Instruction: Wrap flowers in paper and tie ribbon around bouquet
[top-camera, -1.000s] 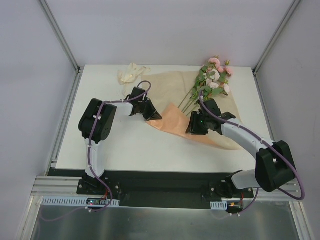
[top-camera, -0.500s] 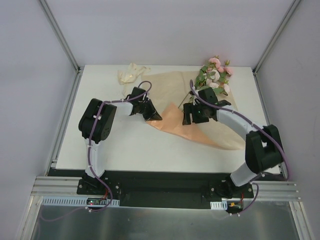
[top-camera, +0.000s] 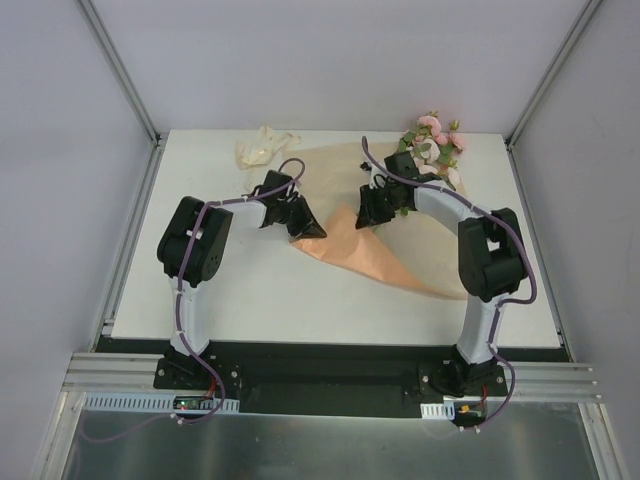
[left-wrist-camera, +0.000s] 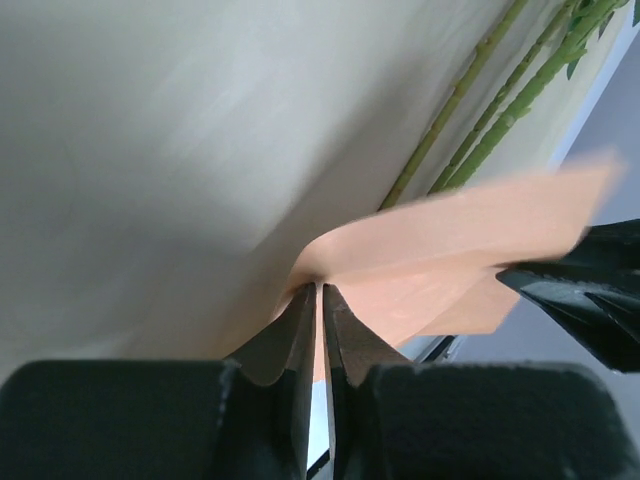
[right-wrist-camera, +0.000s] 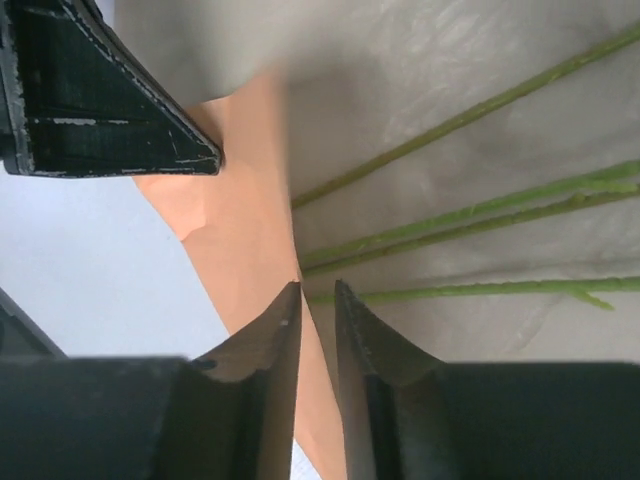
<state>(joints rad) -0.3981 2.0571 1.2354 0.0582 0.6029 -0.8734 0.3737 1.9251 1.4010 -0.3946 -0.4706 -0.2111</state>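
Left pincer (left-wrist-camera: 320, 292): jaws shut tight on a raised fold of the paper (top-camera: 372, 258), at the left end of the peach part that lies turned over.

Right pincer (right-wrist-camera: 315, 300): jaws stand a narrow gap apart, and the peach edge of the paper runs between them. Whether they pinch it cannot be told.

The two pincers sit near each other over the middle of the sheet, tips apart.

The flowers (top-camera: 432, 146) lie on the far right part of the sheet, with the blooms at the far right corner of the table (top-camera: 250, 290). The stem ends lie just beside the right pincer's tips.

The ribbon (top-camera: 262, 147) lies bunched at the far edge, left of the sheet and well apart from both pincers.

Hidden or unclear:
- In the overhead view the right arm covers the stems and some of the leaves.
- Both pincers show there only as dark shapes, so their jaws are unreadable.
- In the left wrist view the peach flap is blurred where it crosses the frame.

View differences:
- Only the wrist views show the jaws.
- Both wrist views show green stems lying on the dull pale face of the sheet, and each catches the other pincer at its edge.
- The overhead view alone shows the blooms and the ribbon
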